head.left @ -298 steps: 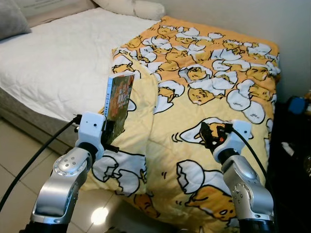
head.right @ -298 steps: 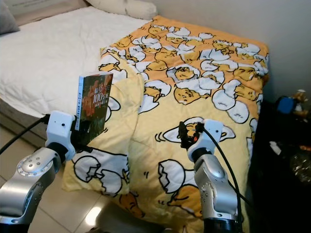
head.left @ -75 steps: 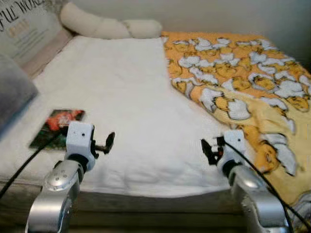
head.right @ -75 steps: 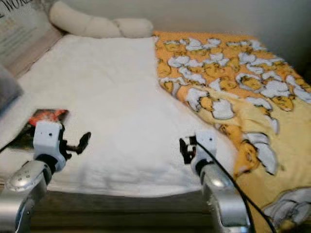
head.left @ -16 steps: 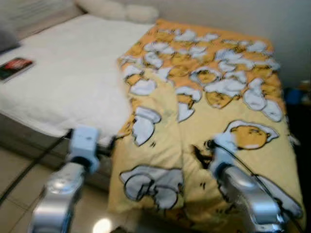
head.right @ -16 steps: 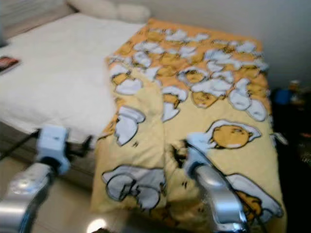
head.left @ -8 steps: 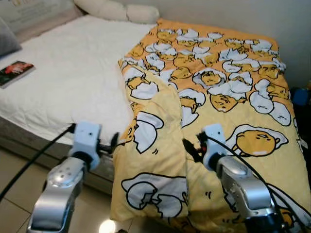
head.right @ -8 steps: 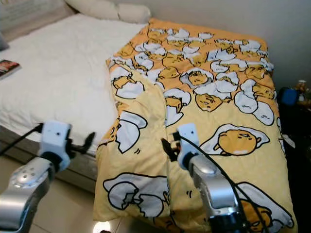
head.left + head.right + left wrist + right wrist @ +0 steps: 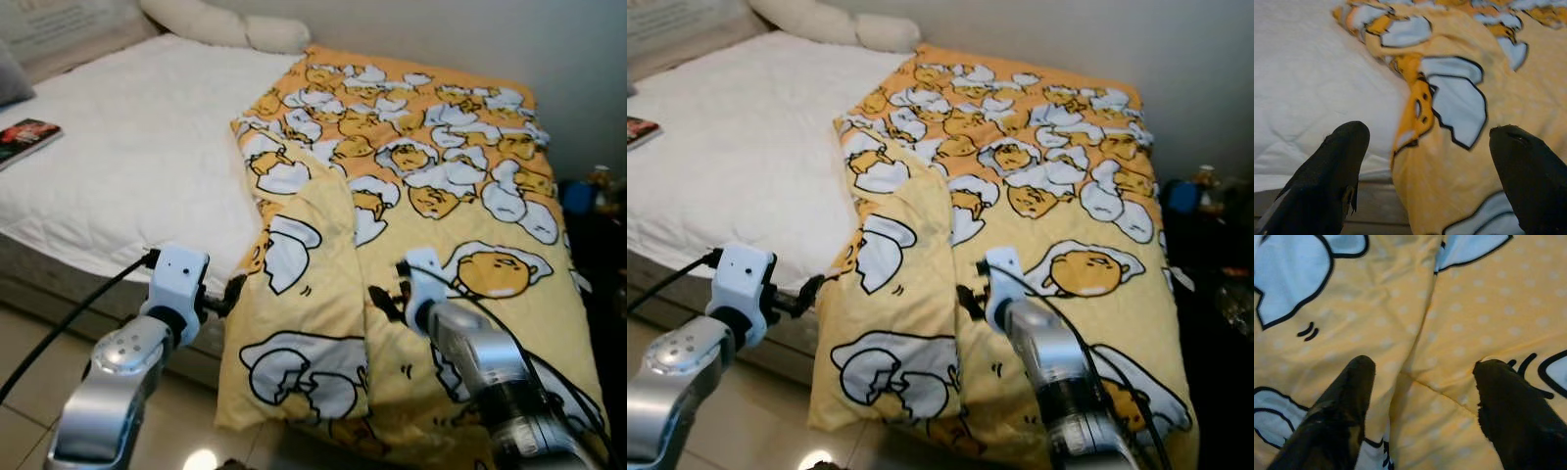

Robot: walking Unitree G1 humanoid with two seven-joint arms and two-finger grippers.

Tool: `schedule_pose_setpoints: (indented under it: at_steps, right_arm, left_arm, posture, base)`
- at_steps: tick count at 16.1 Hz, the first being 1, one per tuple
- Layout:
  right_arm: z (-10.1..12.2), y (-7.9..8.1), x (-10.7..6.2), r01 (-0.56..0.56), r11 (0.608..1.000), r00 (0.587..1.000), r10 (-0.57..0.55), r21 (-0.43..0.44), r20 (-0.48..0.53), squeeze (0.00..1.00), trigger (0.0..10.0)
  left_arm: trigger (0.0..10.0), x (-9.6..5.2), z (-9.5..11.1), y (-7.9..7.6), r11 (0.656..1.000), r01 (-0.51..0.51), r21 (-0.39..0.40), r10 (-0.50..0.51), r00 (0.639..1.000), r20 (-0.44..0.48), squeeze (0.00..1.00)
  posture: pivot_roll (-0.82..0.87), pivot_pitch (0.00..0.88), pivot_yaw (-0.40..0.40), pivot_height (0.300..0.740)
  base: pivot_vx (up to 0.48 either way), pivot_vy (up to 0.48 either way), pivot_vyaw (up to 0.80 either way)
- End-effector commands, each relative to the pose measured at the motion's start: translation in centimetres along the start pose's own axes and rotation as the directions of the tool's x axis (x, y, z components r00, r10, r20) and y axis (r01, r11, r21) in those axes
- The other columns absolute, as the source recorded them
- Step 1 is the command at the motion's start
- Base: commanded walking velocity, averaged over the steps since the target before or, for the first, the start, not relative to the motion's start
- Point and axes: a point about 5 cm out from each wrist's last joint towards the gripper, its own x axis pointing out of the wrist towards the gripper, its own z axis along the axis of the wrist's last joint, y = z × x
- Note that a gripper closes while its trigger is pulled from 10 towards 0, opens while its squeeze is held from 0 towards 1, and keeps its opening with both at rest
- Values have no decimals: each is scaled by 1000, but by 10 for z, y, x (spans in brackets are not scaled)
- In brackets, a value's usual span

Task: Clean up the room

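**Reaching for the yellow blanket at the bed's edge**

Facing the bed, we see the yellow blanket covering its right part, its long axis running from the wall toward us and its near end hanging over the mattress edge. A folded flap lies along its left border. Our left gripper hovers at that flap's edge, its 2 fingers spread wide and empty. Our right gripper sits just above the fold, jaws likewise apart, holding nothing. A book lies flat on the white mattress, well apart.
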Motion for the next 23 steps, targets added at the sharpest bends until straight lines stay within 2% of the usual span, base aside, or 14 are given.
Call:
schedule_pose_setpoints:
  at_steps: [1,4,8,11,12,14,17,19,23]
  right_arm:
    - [0,-5,3,1,1000,1000,0,26,-7,1000,10000]
    - [2,-10,9,6,1000,1000,-5,25,-30,1000,10000]
    - [-6,-22,13,62,997,997,-59,52,-59,1000,10000]
    - [-14,-14,17,36,995,997,-29,93,-77,1000,10000]
    - [-17,-11,19,32,993,996,-23,110,-83,0,10000]
    - [-30,1,22,15,991,993,1,136,-117,0,10000]
    - [-37,15,26,-31,981,992,54,194,-114,0,10000]
    - [-38,32,29,-111,965,985,138,237,-102,0,10000]
    - [-39,51,30,-242,933,957,275,266,-94,0,10000]
  left_arm:
    - [10000,-2,2,-6,998,63,9,-63,998,-10,0]
    - [10000,-5,3,-10,993,119,-10,-120,992,-27,0]
    - [10000,-11,8,-15,982,187,35,-185,982,-44,0]
    - [10000,-14,9,-15,980,195,43,-193,980,-54,0]
    - [10000,-14,9,-15,977,205,51,-202,978,-60,0]
    - [10000,-11,13,-12,971,225,74,-220,973,-70,0]
    - [10000,-12,15,-7,962,258,85,-250,964,-88,0]
    - [10000,-15,15,-4,955,284,92,-274,956,-100,0]
    - [10000,-18,14,-4,955,283,92,-274,956,-107,0]
  posture:
    - [-102,0,-64,740]
    - [-98,0,-78,740]
    - [-77,0,-104,740]
    - [-67,0,-86,740]
    - [-64,0,-75,740]
    - [-58,0,-42,740]
    - [-54,14,-4,740]
    - [-49,34,-4,740]
    - [-44,52,-20,740]
  base:
    - [0,0,0]
    - [0,0,0]
    - [0,0,0]
    - [0,0,0]
    - [0,0,0]
    - [0,0,0]
    - [0,0,0]
    - [0,0,0]
    - [0,0,0]
